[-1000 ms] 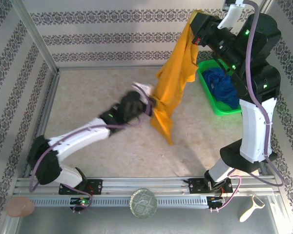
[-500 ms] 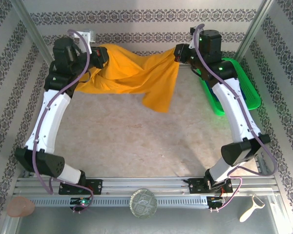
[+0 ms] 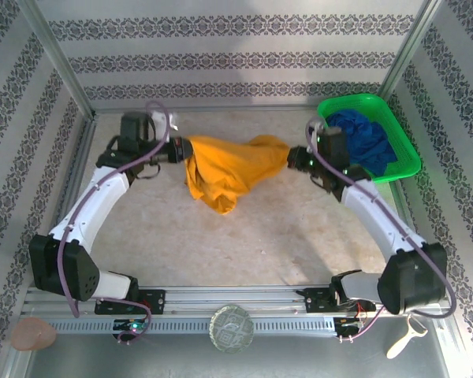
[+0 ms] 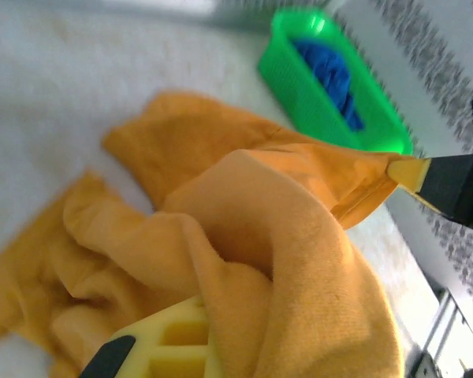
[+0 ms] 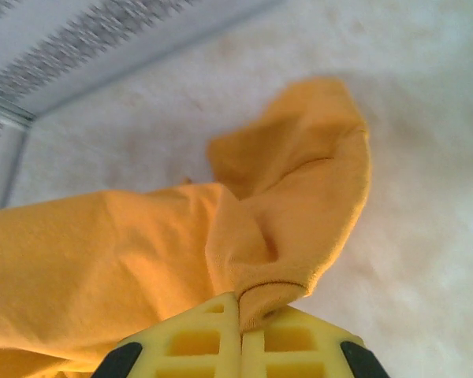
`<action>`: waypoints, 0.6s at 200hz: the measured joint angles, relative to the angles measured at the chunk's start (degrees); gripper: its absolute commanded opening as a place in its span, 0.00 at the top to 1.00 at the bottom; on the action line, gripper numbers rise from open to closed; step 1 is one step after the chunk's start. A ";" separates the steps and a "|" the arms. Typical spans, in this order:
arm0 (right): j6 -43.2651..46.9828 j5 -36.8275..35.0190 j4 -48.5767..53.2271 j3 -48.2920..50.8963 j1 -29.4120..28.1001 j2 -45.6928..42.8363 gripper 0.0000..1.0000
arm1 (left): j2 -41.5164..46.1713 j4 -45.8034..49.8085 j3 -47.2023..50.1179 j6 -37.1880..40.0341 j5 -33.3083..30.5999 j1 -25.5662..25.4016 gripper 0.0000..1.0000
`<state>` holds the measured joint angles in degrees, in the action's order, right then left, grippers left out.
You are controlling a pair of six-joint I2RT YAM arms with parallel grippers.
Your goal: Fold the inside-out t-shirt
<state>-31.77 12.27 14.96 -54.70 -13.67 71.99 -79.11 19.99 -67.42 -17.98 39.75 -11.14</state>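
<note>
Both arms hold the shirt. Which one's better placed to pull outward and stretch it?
Left, likely. The left gripper has bare table beyond it; the right gripper is beside the green basket. Both are shut on the t-shirt, which sags between them.

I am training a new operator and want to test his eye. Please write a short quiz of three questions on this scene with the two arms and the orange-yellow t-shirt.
1. True or false: the mustard orange-yellow cloth t-shirt is already folded into a neat flat rectangle.
2. What lies in the green plastic basket? A) a dark blue garment B) a white towel C) a pair of shoes
3. Which grippers are shut on the t-shirt?

Key
1. False: it hangs bunched between the arms.
2. A
3. Both: the left gripper and the right gripper each pinch one end.
</note>
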 measured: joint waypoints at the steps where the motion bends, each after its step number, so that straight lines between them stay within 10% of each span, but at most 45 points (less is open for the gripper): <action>1: -0.13 -0.22 -0.20 0.81 0.04 -0.42 1.00 | 0.02 -0.15 0.66 -0.11 -0.02 -0.17 0.98; 48: -2.89 -4.46 -2.01 13.29 4.48 -4.92 1.00 | -2.84 -1.36 6.82 -2.49 0.31 -1.92 1.00; 69: -2.82 -5.18 -2.62 10.43 6.47 -2.80 1.00 | -6.95 -2.29 1.51 -3.48 0.33 -1.95 0.72; 89: -2.45 -5.66 -2.75 3.39 7.61 1.95 0.44 | -13.11 -2.93 -6.51 -4.48 0.39 -1.95 0.44; 120: -0.90 -8.31 -1.27 -6.23 7.41 6.40 0.34 | -20.79 -3.19 -15.56 -6.49 -1.44 -1.95 0.25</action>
<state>-32.67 3.97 13.69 -60.93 -6.26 78.39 -99.90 16.80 -82.98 -24.47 38.30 -13.08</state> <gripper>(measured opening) 0.657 0.695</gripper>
